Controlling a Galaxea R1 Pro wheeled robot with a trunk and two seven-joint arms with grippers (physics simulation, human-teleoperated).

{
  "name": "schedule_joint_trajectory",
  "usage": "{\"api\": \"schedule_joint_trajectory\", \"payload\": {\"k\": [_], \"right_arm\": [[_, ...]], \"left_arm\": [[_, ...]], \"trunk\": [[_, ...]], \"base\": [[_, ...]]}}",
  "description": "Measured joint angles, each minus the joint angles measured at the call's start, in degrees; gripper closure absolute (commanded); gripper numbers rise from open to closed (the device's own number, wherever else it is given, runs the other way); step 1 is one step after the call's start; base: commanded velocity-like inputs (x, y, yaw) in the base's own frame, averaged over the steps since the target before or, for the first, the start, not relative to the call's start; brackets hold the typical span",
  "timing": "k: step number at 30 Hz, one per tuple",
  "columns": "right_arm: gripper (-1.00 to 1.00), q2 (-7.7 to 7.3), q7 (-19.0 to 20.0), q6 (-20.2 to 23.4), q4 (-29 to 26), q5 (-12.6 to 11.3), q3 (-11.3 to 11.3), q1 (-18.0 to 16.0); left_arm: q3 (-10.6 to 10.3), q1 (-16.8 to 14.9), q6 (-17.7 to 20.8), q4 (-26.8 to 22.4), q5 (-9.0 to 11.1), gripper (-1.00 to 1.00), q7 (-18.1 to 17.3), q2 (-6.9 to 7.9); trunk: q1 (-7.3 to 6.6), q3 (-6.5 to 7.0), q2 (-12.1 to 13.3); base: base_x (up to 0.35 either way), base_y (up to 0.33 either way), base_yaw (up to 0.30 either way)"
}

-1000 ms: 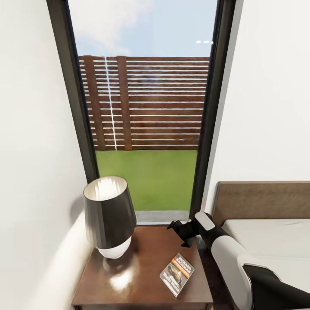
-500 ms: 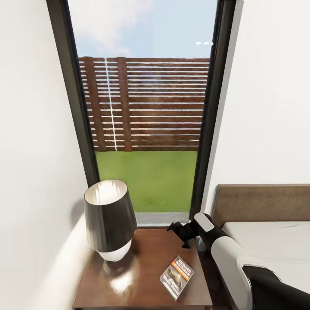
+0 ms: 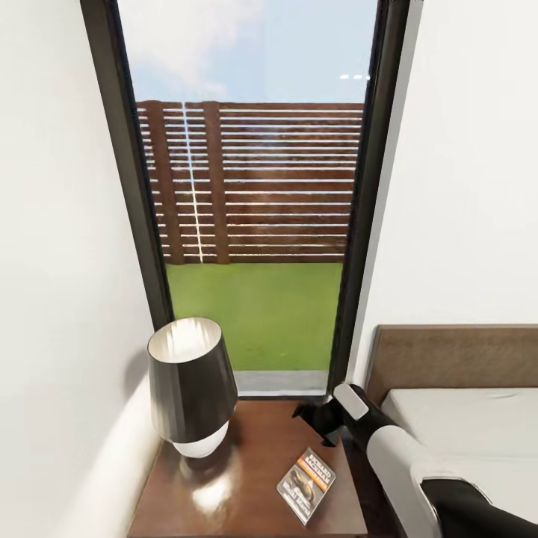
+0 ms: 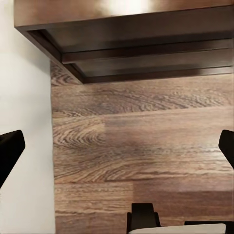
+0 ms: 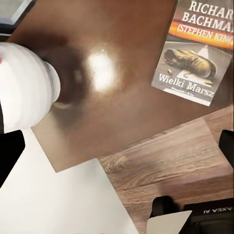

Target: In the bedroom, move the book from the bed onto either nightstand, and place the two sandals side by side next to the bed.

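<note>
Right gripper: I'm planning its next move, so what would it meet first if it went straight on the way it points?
Judging by the right wrist view, the right gripper, jaws open, faces the nightstand top, likely meeting its glossy wood between the lamp and the book. Depth is uncertain.

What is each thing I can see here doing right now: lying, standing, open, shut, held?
book: lying flat, cover up, on the nightstand, held by nothing.
nightstand: standing in the corner by the window, glossy top carrying the lamp and the book.
lamp: upright on the nightstand, apart from the book.
right gripper: open, empty, above the nightstand's far edge.
left gripper: open, empty, over wood floor.
bed: bare mattress beside the nightstand.
</note>
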Motion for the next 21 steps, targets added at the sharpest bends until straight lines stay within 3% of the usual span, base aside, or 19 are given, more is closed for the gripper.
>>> {"api": "schedule_joint_trajectory", "payload": {"k": [10, 16, 21], "right_arm": [[-1.0, -0.15, 0.01, -3.15, 0.04, 2.6, 2.92, 3.53], [-1.0, -0.34, 0.01, -4.11, 0.04, 4.55, 3.43, 5.57], [-1.0, -0.48, -0.04, -8.1, 0.08, 7.18, 3.68, 8.65]], "left_arm": [[0.03, 0.0, -0.03, 0.01, 0.04, -1.0, 0.09, 0.0], [-0.01, 0.0, -0.05, 0.05, 0.05, -1.0, 0.19, -0.06], [0.0, 0.0, -0.03, 0.09, 0.03, -1.0, 0.46, -0.19]], "trunk": [[-2.2, 1.8, 4.01], [-3.52, 2.88, 6.42], [-4.61, 3.77, 8.43]], "base": [[0.0, 0.0, 0.0], [0.0, 0.0, 0.0], [0.0, 0.0, 0.0]]}}
